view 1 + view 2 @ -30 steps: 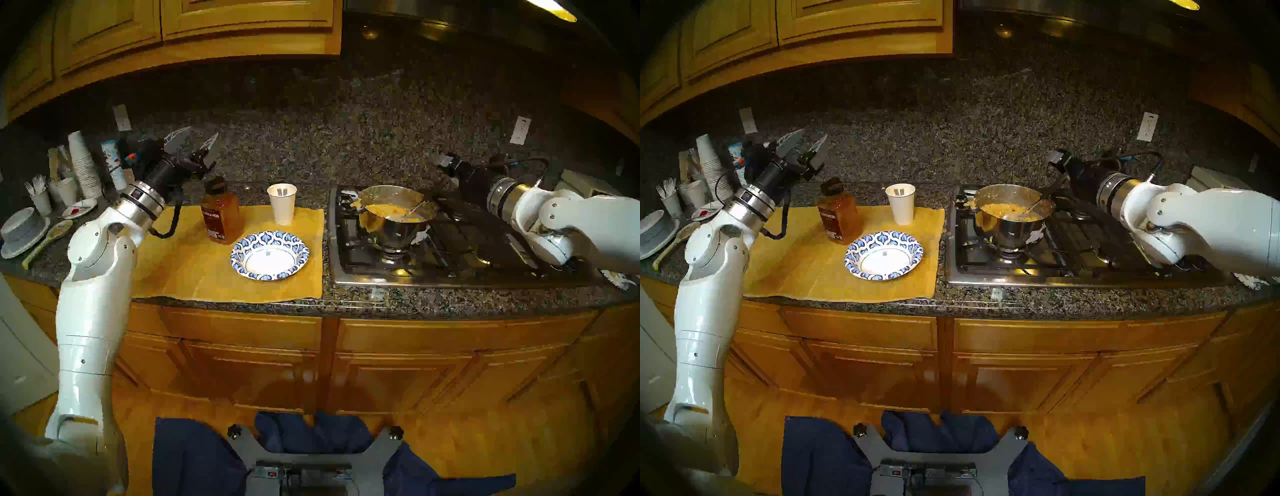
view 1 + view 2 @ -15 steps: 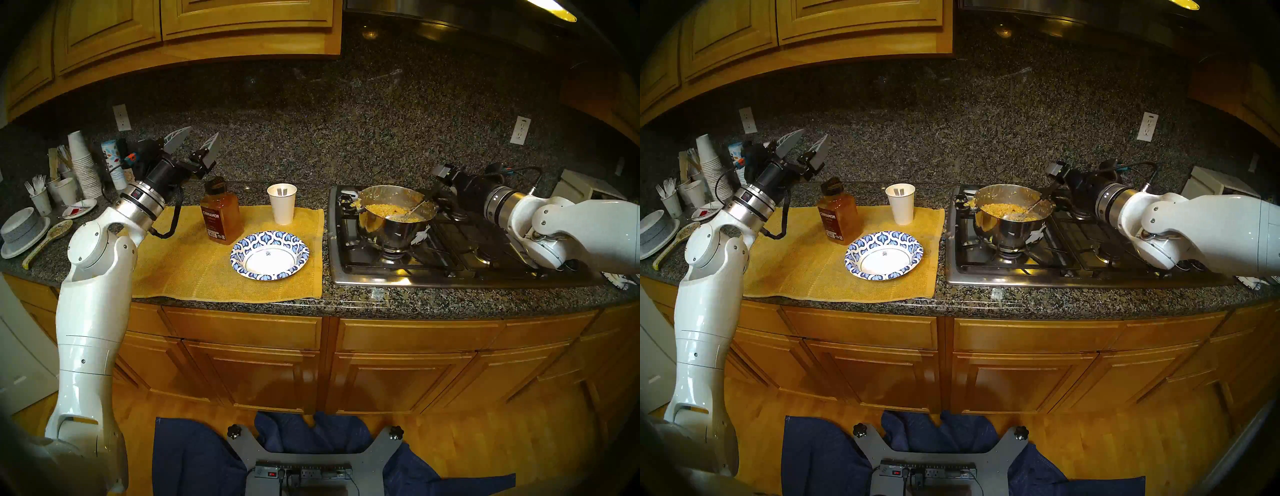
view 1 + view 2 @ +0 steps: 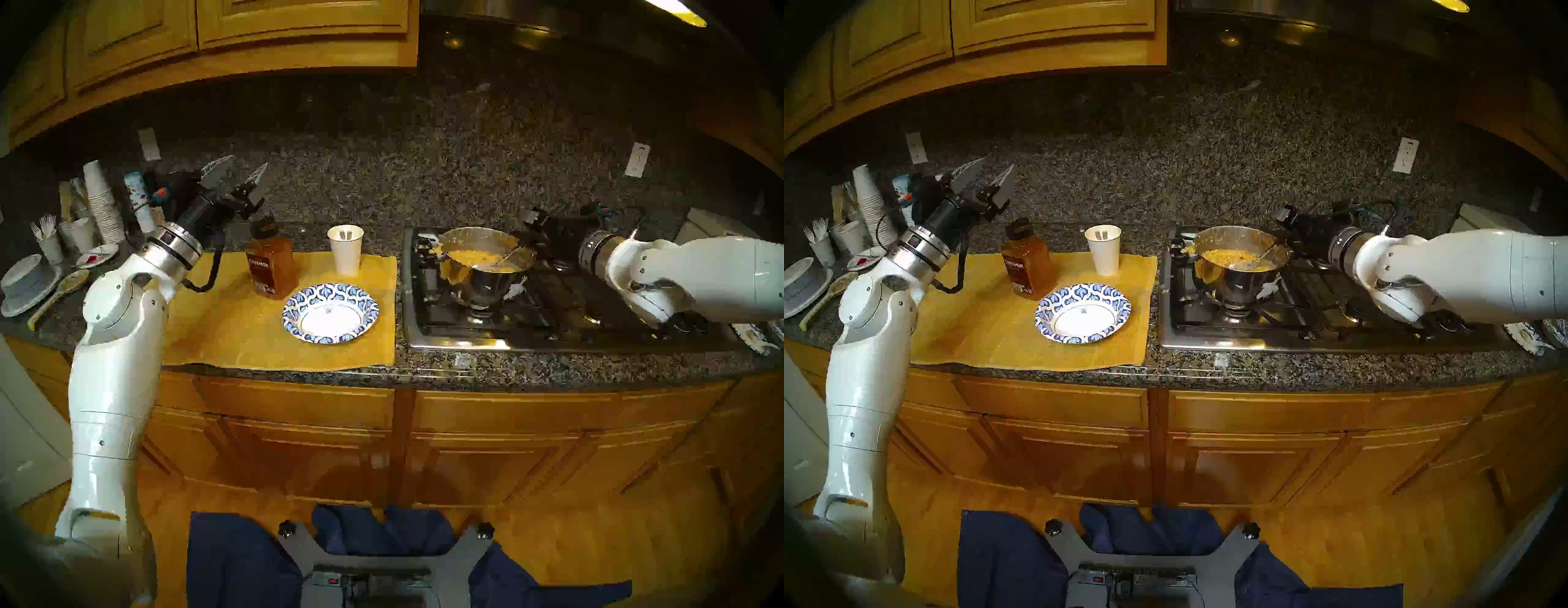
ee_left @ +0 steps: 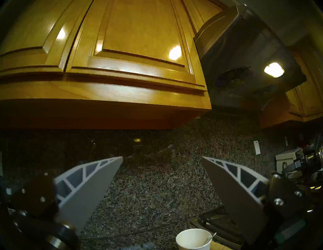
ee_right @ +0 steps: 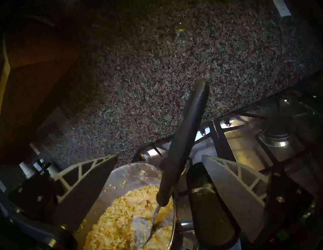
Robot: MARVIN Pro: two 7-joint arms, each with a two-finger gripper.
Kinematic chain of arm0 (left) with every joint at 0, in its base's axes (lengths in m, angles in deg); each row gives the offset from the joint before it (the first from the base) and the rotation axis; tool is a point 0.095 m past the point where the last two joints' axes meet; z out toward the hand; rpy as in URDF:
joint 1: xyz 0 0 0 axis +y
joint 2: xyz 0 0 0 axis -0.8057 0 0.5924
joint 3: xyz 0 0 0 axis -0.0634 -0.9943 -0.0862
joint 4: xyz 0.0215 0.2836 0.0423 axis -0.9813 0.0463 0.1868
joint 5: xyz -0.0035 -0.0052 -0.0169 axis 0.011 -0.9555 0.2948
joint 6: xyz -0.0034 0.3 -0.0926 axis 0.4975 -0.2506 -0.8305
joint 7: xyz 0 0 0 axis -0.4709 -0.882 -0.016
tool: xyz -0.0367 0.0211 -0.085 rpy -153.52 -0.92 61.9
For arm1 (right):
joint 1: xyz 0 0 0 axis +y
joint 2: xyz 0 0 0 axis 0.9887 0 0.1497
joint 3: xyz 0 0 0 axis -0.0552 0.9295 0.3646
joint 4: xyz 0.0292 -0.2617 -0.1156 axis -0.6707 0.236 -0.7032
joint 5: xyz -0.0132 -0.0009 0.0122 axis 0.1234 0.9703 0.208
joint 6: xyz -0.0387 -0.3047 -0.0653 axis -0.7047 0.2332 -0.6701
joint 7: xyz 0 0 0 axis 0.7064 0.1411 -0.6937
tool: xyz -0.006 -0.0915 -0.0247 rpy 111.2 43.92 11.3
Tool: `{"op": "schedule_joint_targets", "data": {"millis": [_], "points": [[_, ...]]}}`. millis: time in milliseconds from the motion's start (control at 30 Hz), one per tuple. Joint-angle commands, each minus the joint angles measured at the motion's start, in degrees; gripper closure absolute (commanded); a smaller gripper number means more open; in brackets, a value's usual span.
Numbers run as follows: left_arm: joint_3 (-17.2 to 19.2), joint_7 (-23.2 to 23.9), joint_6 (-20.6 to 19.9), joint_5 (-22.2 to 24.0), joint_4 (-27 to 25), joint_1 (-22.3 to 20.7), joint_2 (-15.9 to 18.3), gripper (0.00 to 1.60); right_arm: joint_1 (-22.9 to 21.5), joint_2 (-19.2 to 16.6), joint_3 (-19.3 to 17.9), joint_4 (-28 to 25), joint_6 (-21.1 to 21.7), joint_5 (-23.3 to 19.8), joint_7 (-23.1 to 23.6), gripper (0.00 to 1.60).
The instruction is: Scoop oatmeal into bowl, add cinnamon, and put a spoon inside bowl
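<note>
I have the right gripper [image 5: 159, 158] above the stove [image 3: 1314, 322], jaws spread wide and holding nothing. The dark handle of the ladle [image 5: 181, 144] stands up between the two fingers, nearer the right one, and I cannot tell whether it touches either. Below the jaws sits the steel pot [image 3: 1240, 282] with the oatmeal [image 5: 122, 221]; the ladle's bowl end lies in that mush.

Across the counter, the bowl [image 3: 1083, 313] rests on the yellow mat [image 3: 987, 331], white centre bare, well apart from both grippers and to the left of the right jaws. Just behind it stands the cinnamon [image 3: 1028, 265], upright, cap on. Beside that, a white paper cup [image 4: 193, 239] holds the spoon [image 4: 208, 238], which leans against the cup's inner wall; in the left wrist view the cup lies below the jaws, toward the right finger.

I have the left gripper [image 4: 161, 158] raised above the mat's far left corner, tilted upward, jaws fully apart and empty. Beyond its fingertips are the granite backsplash [image 4: 157, 174] and the wooden cabinets [image 4: 122, 52].
</note>
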Motion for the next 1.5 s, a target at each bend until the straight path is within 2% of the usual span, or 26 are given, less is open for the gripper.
{"op": "schedule_joint_targets", "data": {"millis": [0, 167, 600, 633, 667, 700, 800, 1100, 1133, 1300, 1333, 1367, 1467], "points": [[0.3, 0.0, 0.5, 0.5, -1.3, -1.7, 0.0, 0.00, 1.8, 2.9, -3.0, 3.0, -2.2, -0.3, 1.2, 0.00], [0.3, 0.0, 0.5, 0.5, -1.3, -1.7, 0.0, 0.00, 3.9, 4.1, -4.0, 4.8, -4.1, -0.8, 1.9, 0.00], [0.3, 0.0, 0.5, 0.5, -1.3, -1.7, 0.1, 0.00, 5.4, 6.1, -4.9, 7.9, -3.1, -2.0, 3.6, 0.00], [0.3, 0.0, 0.5, 0.5, -1.3, -1.7, 0.0, 0.00, 5.3, 6.1, -4.8, 7.9, -3.1, -1.9, 3.6, 0.09], [0.3, 0.0, 0.5, 0.5, -1.3, -1.7, 0.0, 0.00, 5.3, 6.1, -4.8, 7.9, -3.1, -1.9, 3.6, 0.09], [0.3, 0.0, 0.5, 0.5, -1.3, -1.7, 0.0, 0.00, 4.9, 6.1, -4.4, 7.6, -3.1, -1.9, 3.6, 0.31], [0.3, 0.0, 0.5, 0.5, -1.3, -1.7, 0.0, 0.00, 4.4, 6.1, -3.8, 7.2, -3.0, -1.5, 3.2, 0.42], [0.3, 0.0, 0.5, 0.5, -1.3, -1.7, 0.1, 0.00, 1.4, 5.3, -1.1, 4.8, -2.4, 0.4, 2.0, 0.40], [0.3, 0.0, 0.5, 0.5, -1.3, -1.7, 0.1, 0.00, 1.0, 5.3, -0.8, 4.5, -2.3, 0.5, 1.8, 0.66], [0.3, 0.0, 0.5, 0.5, -1.3, -1.7, 0.1, 0.00, 0.5, 5.4, -0.3, 4.0, -2.2, 0.9, 1.5, 1.19], [0.3, 0.0, 0.5, 0.5, -1.3, -1.7, 0.1, 0.00, 0.4, 5.4, -0.3, 3.9, -2.2, 1.0, 1.3, 1.34], [0.3, 0.0, 0.5, 0.5, -1.3, -1.7, 0.1, 0.00, 0.4, 5.4, -0.2, 3.8, -2.3, 1.0, 1.2, 1.60], [0.3, 0.0, 0.5, 0.5, -1.3, -1.7, 0.1, 0.00, 0.4, 5.2, -0.3, 3.6, -2.6, 1.1, 1.1, 1.60]]}}
